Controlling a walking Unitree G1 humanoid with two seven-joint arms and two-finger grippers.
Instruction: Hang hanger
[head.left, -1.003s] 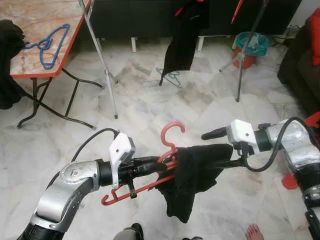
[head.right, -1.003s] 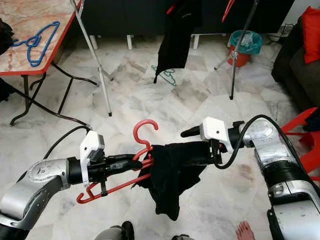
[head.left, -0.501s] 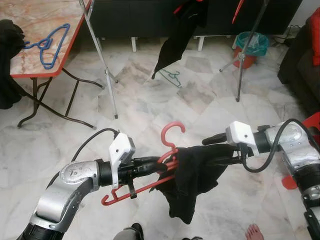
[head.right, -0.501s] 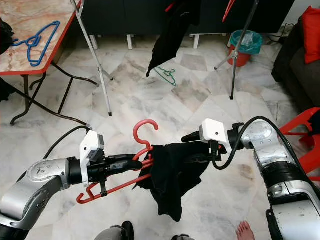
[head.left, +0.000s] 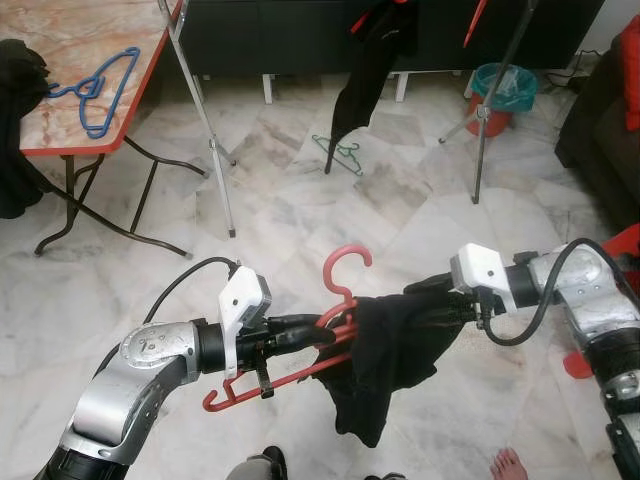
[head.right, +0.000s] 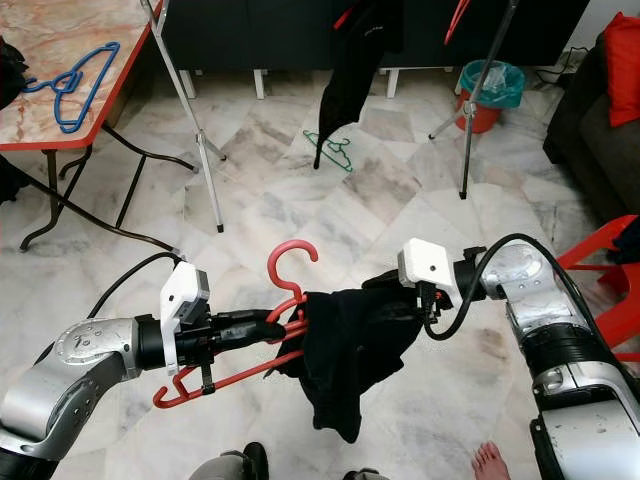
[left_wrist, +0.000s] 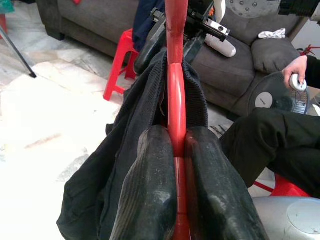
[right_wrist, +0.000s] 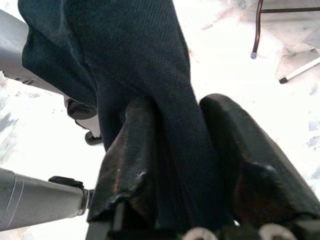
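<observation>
- Right claw has pushed deeper into the black garment, pinching its cloth.
- Left claw clamps the red hanger; hook up, bar spanning between arms.

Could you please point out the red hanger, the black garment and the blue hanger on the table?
red hanger (head.left: 347, 262), left eye view, on its hook.
black garment (head.left: 385, 350), left eye view, on the draped cloth's middle.
blue hanger (head.left: 107, 86), left eye view, on its sloping arm.
</observation>
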